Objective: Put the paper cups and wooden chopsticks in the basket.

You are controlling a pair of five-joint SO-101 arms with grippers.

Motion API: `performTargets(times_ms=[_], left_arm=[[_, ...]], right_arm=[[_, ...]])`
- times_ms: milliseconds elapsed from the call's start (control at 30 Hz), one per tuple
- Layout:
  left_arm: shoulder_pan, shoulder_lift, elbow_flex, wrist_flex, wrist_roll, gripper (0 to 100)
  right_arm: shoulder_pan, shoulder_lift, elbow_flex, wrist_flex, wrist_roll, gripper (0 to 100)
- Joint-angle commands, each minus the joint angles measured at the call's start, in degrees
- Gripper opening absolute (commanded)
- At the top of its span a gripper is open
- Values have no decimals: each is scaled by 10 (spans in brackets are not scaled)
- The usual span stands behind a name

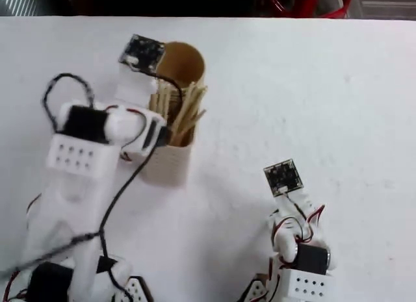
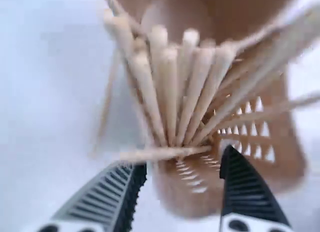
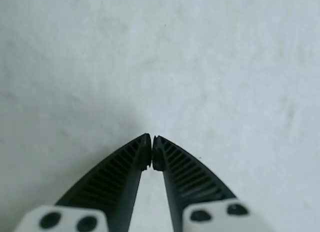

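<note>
A tan perforated basket (image 2: pixel 272 147) (image 1: pixel 166 164) stands left of the table's middle, and a bundle of wooden chopsticks (image 2: pixel 175 87) (image 1: pixel 180 107) leans inside it. One chopstick (image 2: pixel 162 153) lies crosswise at the bundle's foot. A brown paper cup (image 1: pixel 184 60) (image 2: pixel 235 10) sits at the far end of the basket, mouth up. My left gripper (image 2: pixel 182 174) hangs open just above the basket, with a finger on either side of the bundle's lower end and nothing held. My right gripper (image 3: pixel 151 152) is shut and empty over bare table, near the front right.
The white table (image 1: pixel 325 88) stretches bare to the right and behind the basket. The left arm (image 1: pixel 81 143) covers the basket's left side in the high view. Red chair legs (image 1: pixel 299 2) stand beyond the far edge.
</note>
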Motion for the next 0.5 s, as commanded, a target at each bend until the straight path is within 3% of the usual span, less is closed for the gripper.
performTargets(times_ms=[0,167,267,367,467], left_arm=[[3,-91,-137,36,-24,235],[-7,-196,-249,62,-24,232],[-56,-255,-251,49,-25,232],[-138,-277,-193,32,-25,232],[-247,-269,-62,-32,-25,237]], right_arm=[[2,-4,5,-9,2,19],[2,-4,5,-9,2,19],[2,-4,5,-9,2,19],[2,-4,5,-9,2,19],[2,-4,5,-9,2,19]])
